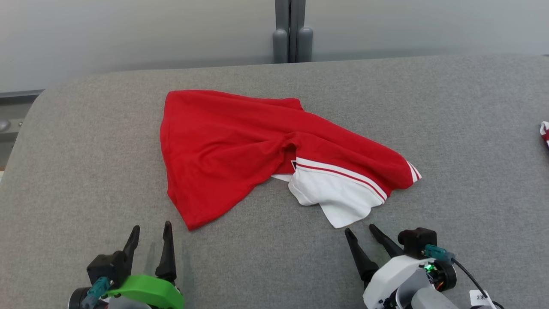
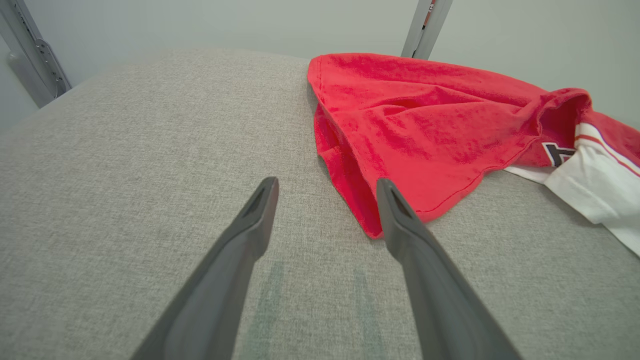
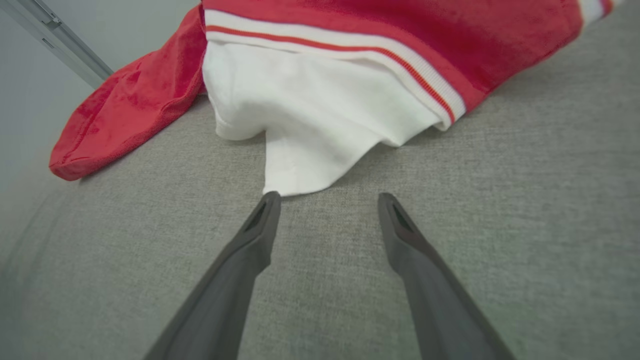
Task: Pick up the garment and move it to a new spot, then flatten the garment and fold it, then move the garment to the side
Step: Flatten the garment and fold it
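A red garment (image 1: 240, 150) with a white panel and red-and-white striped trim lies crumpled in the middle of the grey padded surface (image 1: 85, 171). My left gripper (image 1: 152, 229) stands open just short of its near red corner, nothing between the fingers. In the left wrist view that corner (image 2: 372, 227) lies beside my right-hand finger, with the left gripper (image 2: 325, 186) open. My right gripper (image 1: 359, 229) is open just below the white tip. In the right wrist view the white tip (image 3: 287, 187) lies almost at my left fingertip, the right gripper (image 3: 327, 199) open and holding nothing.
A grey post (image 1: 293, 32) rises behind the far edge of the surface, in front of a pale wall. A small red-and-white piece of cloth (image 1: 544, 133) shows at the right edge. Bare grey padding spreads left and right of the garment.
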